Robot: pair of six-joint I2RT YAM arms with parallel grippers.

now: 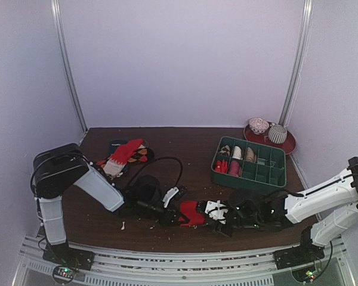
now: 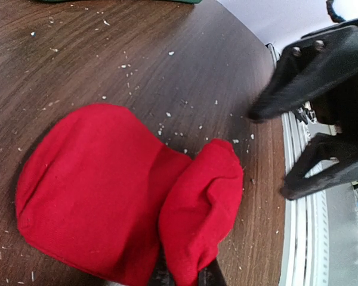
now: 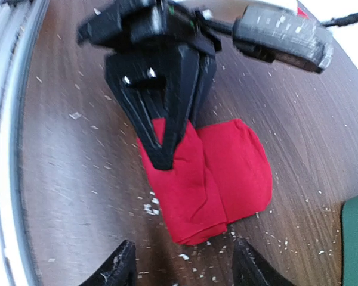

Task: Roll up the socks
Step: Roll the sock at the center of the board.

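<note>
A bright red sock [image 1: 193, 213] lies on the dark wooden table [image 1: 191, 149] near its front edge, between my two grippers. One end of it is folded over into a thick flap [image 2: 200, 208] on top of the flat part [image 2: 89, 190]. My left gripper [image 2: 187, 276] is shut on that folded flap, with the cloth pinched between its black fingers [image 3: 161, 146]. Just to the right of the sock [image 3: 218, 173], my right gripper [image 3: 188, 268] stands open, its fingertips apart from the cloth with nothing between them. From the left wrist it shows as two spread black fingers [image 2: 313, 95].
A green divided tray [image 1: 249, 173] holding rolled bundles stands at the back right, with a red plate [image 1: 286, 145] carrying two small patterned pots behind it. A heap of red, white and dark socks [image 1: 126, 154] lies at the back left. White lint specks dot the table.
</note>
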